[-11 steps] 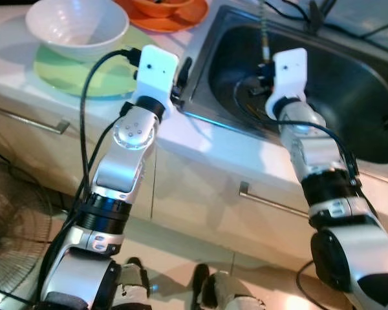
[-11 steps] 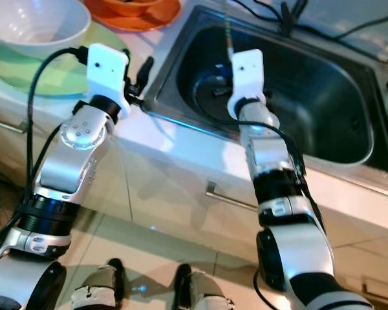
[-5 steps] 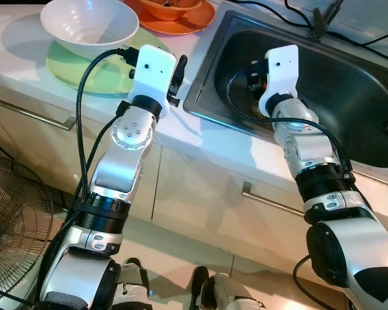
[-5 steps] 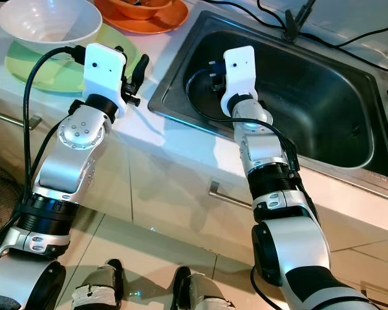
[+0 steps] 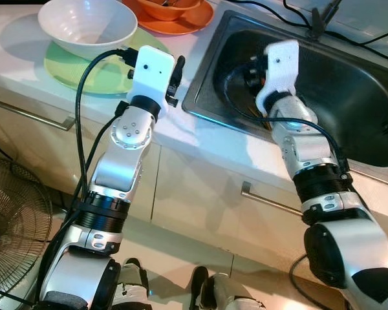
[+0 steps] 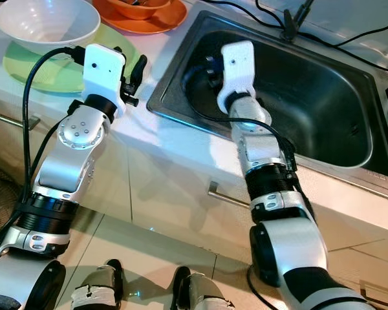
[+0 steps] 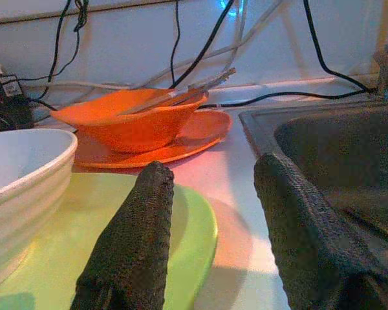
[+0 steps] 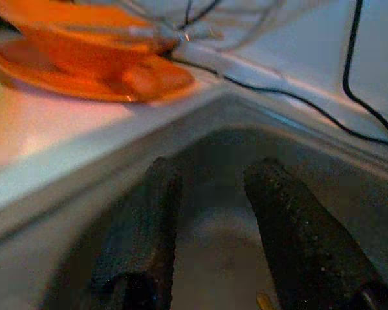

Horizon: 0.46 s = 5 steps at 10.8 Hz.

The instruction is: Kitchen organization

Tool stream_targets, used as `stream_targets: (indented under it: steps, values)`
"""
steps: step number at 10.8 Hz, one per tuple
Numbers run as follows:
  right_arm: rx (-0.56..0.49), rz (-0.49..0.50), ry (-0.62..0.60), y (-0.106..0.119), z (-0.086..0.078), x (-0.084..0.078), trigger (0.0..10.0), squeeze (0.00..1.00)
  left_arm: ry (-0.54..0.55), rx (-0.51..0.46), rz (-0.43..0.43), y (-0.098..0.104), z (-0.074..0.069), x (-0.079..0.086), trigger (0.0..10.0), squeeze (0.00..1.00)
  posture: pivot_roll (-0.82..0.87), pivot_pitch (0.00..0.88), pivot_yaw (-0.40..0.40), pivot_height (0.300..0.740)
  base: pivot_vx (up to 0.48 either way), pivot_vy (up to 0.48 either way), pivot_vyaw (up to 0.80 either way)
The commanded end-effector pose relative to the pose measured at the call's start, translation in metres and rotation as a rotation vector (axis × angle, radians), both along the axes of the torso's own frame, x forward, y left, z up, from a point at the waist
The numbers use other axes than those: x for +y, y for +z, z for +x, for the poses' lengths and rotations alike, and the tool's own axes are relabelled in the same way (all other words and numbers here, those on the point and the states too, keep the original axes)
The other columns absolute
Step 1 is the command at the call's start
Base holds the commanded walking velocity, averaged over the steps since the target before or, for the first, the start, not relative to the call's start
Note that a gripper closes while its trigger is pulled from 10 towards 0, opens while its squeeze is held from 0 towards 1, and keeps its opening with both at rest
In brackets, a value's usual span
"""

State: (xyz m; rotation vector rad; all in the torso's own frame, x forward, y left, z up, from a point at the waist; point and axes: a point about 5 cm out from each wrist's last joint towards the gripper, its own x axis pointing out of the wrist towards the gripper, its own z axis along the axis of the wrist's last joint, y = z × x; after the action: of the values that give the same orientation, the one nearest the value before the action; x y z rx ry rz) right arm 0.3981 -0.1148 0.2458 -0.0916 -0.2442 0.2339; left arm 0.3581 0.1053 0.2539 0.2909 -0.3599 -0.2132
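Note:
A white bowl (image 5: 87, 26) sits on a green plate (image 5: 110, 74) on the counter's left. Behind it an orange bowl (image 7: 129, 123) holding chopsticks (image 7: 181, 93) rests on an orange plate (image 7: 200, 129). My left gripper (image 7: 210, 174) hovers open and empty over the counter, between the green plate's rim and the steel sink (image 5: 355, 84). My right gripper (image 8: 213, 171) is open and empty inside the sink's left half, pointing toward its far left corner and the orange dishes beyond.
Black cables (image 5: 323, 13) trail along the wall behind the sink. Cabinet fronts below carry bar handles (image 5: 271, 201). A floor fan (image 5: 13, 213) stands low on the left, beside my left arm.
The view settled after shifting a second ago. My right gripper swung a little left inside the sink toward its left wall. The left gripper stayed over the counter edge.

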Motion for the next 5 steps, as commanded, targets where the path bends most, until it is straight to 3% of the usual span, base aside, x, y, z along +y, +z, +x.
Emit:
stream_targets:
  steps: [1, 3, 5]
  values:
    - [-0.038, 0.024, 0.005, 0.003, -0.004, -0.006, 10.0, 0.0, -0.014, -0.023, 0.009, 0.003, -0.002, -0.005, 10.0, 0.0, 0.29, 0.178, -0.21, 0.74, 0.0, 0.0, 0.0]
    - [-0.077, 0.042, 0.037, 0.007, -0.01, -0.003, 10.0, 0.0, -0.009, -0.032, 0.019, 0.004, -0.002, -0.004, 10.0, 0.0, 0.28, 0.184, -0.2, 0.74, 0.0, 0.0, 0.0]
    - [-0.105, 0.057, 0.025, 0.009, -0.015, -0.007, 10.0, 0.0, 0.03, -0.087, 0.102, 0.014, -0.003, 0.001, 10.0, 0.0, 0.24, 0.187, -0.165, 0.74, 0.0, 0.0, 0.0]
